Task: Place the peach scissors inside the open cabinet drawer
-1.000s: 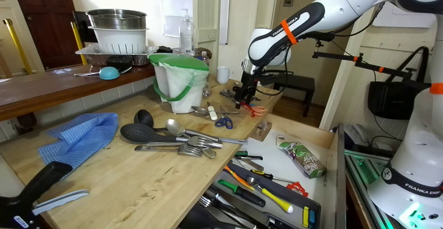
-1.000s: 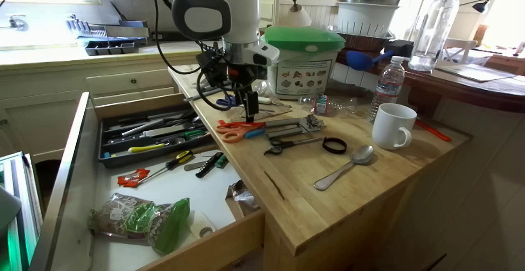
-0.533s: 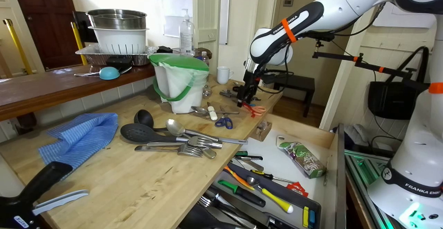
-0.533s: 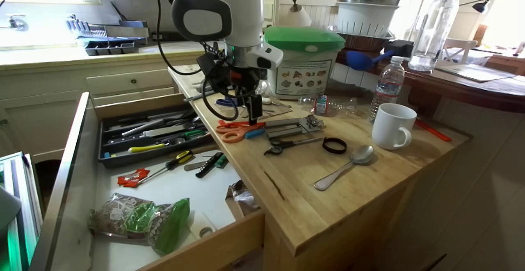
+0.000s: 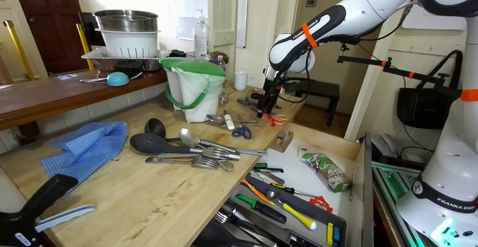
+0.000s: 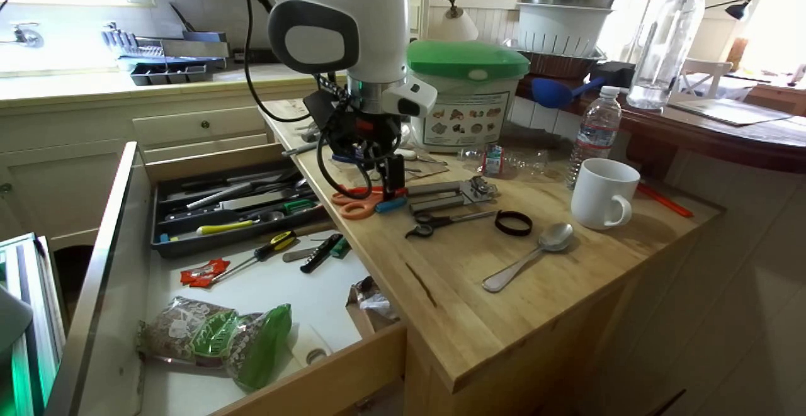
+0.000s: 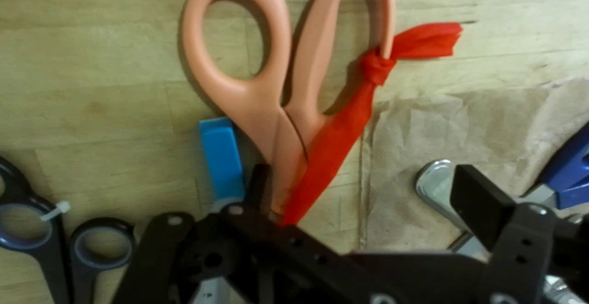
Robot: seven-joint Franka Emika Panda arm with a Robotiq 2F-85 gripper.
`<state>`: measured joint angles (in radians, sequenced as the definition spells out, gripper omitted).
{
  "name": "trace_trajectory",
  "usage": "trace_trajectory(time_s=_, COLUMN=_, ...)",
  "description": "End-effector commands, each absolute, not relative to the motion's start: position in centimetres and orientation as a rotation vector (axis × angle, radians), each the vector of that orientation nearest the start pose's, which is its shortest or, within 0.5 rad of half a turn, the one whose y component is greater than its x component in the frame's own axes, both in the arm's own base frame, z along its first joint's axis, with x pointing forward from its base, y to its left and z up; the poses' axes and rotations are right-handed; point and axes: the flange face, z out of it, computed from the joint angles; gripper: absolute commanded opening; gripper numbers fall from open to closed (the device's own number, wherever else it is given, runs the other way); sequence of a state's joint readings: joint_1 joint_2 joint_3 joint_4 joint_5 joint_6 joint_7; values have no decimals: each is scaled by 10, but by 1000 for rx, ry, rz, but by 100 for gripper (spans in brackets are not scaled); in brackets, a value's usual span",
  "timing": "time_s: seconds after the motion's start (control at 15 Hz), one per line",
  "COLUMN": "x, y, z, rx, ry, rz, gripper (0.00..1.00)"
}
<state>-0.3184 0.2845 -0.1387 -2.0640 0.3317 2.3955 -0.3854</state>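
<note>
The peach scissors (image 7: 257, 106), made with rounded plastic handle loops, lie on the pale wooden counter (image 6: 466, 315), loops facing the edge. A bright red ribbon (image 7: 329, 157) is knotted round the rim of one loop (a marker, I would guess, to set this pair apart from the black-handled scissors (image 7: 53, 262) nearby). Over the peach pair hangs the black two-fingered claw (image 7: 368, 184), its fingers wide apart with nothing gripped; in the wrist view it hides the blades. One finger stands by the narrow shank below the loops, the far one over a crumpled sheet of brown paper (image 7: 414, 124), so the scissors sit to one side of the gap, and I cannot tell whether anything touches.

That shank seems the chosen grip, being slim enough to squeeze from both sides. There is little room for the near finger, with a squared blue plastic tool end (image 7: 223, 157) right beside the scissors. I would centre the claw before lowering and closing it, lest it pinch loose ribbon or catch the blue piece. In both exterior views the wide, shallow light-wood drawer (image 6: 340, 378) stands pulled out below the counter's edge, presumably so the carry can be short: up, across, down.
</note>
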Motion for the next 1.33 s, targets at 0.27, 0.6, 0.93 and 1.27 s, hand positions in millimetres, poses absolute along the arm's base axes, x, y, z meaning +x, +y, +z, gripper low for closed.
trace_trajectory(time_s=0.27, x=532, y=-273, z=300, rx=-2940, ry=499, rz=-172, gripper=100)
trace_trajectory(time_s=0.6, x=529, y=-281, z=298, rx=-2947, ry=556, rz=-154, gripper=100)
trace_trajectory(time_s=0.93, x=547, y=-259, z=296, rx=-3020, ry=617, rz=-127, gripper=100)
trace_trajectory(time_s=1.27, x=558, y=-251, z=299, rx=-3090, ry=715, rz=-67, gripper=100)
